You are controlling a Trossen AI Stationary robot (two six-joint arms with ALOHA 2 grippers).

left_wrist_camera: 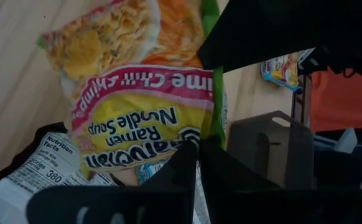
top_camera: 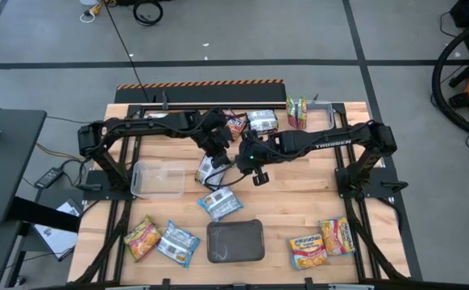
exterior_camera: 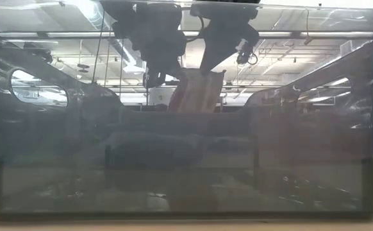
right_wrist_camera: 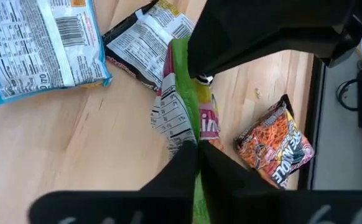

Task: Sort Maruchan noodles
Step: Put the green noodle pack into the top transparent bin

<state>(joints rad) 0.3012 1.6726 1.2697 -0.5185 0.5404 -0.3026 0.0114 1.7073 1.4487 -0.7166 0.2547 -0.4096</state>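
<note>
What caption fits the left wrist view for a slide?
Left gripper shut on a lime chili shrimp packet above the wooden table.

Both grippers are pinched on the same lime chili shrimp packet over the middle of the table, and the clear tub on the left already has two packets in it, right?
Not quite: the clear tub is empty, as the high view shows. The rest holds: the left gripper and right gripper are both shut on the lime chili shrimp packet over the table's middle.
</note>
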